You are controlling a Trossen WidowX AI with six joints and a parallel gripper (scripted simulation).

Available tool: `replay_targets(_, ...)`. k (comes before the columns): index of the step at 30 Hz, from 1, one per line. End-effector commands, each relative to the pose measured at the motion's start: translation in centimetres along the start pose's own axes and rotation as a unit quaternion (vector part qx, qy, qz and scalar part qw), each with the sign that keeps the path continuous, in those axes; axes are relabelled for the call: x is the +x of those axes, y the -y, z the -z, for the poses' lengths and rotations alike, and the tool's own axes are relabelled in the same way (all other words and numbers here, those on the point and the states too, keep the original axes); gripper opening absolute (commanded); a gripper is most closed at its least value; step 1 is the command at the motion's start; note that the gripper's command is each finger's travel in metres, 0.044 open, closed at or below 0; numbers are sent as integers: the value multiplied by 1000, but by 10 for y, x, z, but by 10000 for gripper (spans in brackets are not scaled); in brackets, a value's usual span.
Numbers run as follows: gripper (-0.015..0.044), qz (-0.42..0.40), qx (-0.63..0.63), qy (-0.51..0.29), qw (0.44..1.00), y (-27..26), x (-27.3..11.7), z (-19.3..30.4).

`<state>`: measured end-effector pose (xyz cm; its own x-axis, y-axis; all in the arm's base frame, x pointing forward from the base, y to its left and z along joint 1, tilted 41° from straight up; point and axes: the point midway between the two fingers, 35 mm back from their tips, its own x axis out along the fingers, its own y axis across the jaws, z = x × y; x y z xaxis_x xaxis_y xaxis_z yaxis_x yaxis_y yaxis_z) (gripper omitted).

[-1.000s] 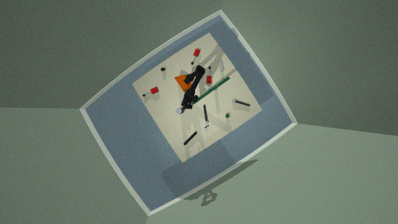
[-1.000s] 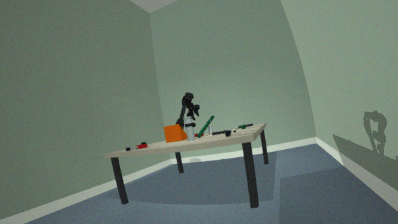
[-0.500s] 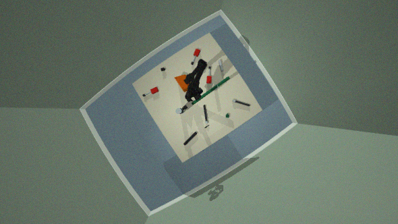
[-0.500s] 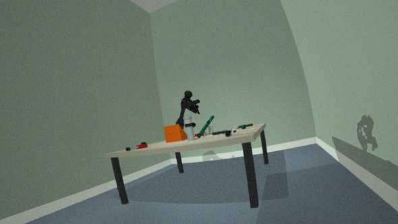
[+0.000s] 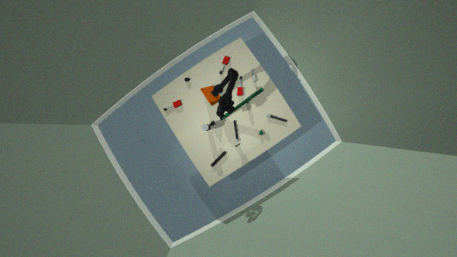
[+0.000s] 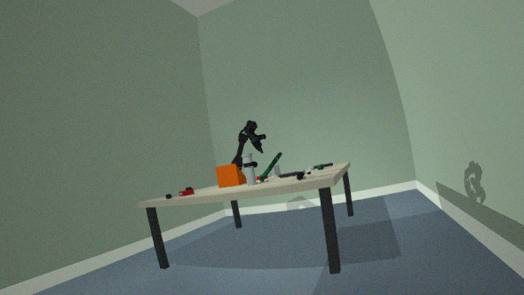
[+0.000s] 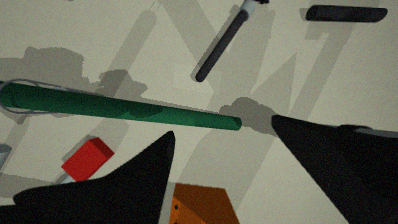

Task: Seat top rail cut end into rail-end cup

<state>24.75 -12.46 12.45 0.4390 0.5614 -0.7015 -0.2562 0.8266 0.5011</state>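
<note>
The green rail (image 5: 247, 100) (image 6: 271, 167) (image 7: 125, 110) slopes down toward the big post, its low cut end outside the cup. A thin grey loop (image 7: 37, 81) surrounds the rail at the left of the wrist view. The grey big post (image 5: 205, 127) (image 6: 250, 176) stands upright. The black band and cup (image 5: 211, 123) (image 6: 250, 164) sit high on it, a little under the cap. My gripper (image 5: 225, 114) (image 6: 264, 145) (image 7: 221, 127) is open and empty, above the rail's cut end. The cup's mouth is too small to make out, and the post is mostly hidden behind the right finger in the wrist view.
An orange block (image 5: 209, 95) (image 6: 229, 176) (image 7: 200, 207) stands beside the arm. A red-headed tool (image 5: 240, 91) (image 7: 87, 159) lies near the rail. Dark rods (image 5: 236, 130) (image 5: 218, 159) (image 7: 222, 47) (image 7: 347, 14) and a small green piece (image 5: 261, 132) lie on the table (image 5: 186, 131).
</note>
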Motion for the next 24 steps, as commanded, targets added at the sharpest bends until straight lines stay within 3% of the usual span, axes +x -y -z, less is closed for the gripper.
replay_targets(1,440,-39,-197,-54,978,-13,23,-1)
replay_targets(9,440,-161,-562,-112,804,-42,64,3)
replay_targets(24,440,-164,-569,-112,798,-43,71,5)
